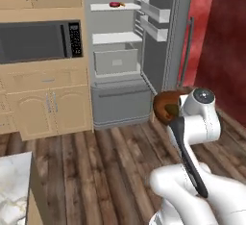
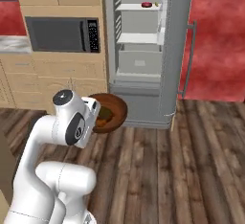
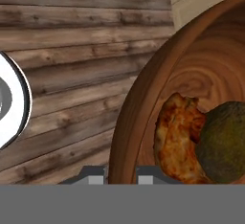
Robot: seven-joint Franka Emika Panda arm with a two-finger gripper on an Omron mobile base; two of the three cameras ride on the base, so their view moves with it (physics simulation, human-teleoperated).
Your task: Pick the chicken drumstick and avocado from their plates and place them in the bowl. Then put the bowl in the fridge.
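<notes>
Gripper [image 3: 120, 174] on bowl [image 3: 143, 117] rim

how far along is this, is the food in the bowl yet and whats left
Done: the chicken drumstick and the avocado both lie inside the bowl. In hand: the gripper is shut on the bowl's rim and carries it above the wooden floor, short of the fridge, whose door stands open. Left: bring the bowl to the fridge, set it on a shelf and let go.
</notes>
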